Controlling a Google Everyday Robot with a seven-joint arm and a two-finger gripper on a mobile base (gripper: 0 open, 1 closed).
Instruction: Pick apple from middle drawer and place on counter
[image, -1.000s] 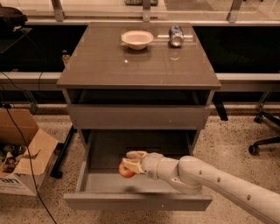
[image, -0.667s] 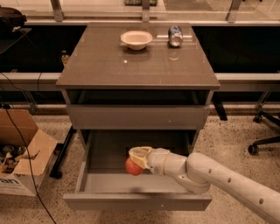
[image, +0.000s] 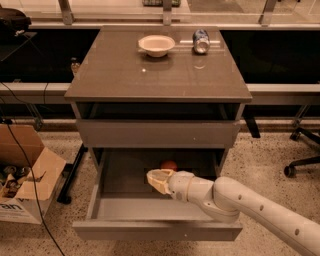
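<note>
Red and small, the apple (image: 169, 165) lies on the floor of the middle drawer (image: 145, 209), which stands pulled out below the counter's front edge; the fruit sits toward the back of the tray, roughly under the middle of that edge, half in shadow. Just in front of it, nearer the drawer's front panel, hangs the cream-coloured gripper (image: 159, 180), its tip pointing left. The apple shows past the gripper's upper rim; whether the 2 touch cannot be told, nor whether the gripper is open or closed, and nothing can be seen in its hold. Its 1 white arm (image: 250, 202) reaches in from the lower right over the drawer's right front corner. Above, another plain grey drawer front (image: 157, 133) is closed. On the counter (image: 160, 80) a white bowl (image: 156, 45) stands near the back edge and a can (image: 201, 41) lies on its side by the back right corner. A cardboard box (image: 27, 175) sits on the floor off the left side.
</note>
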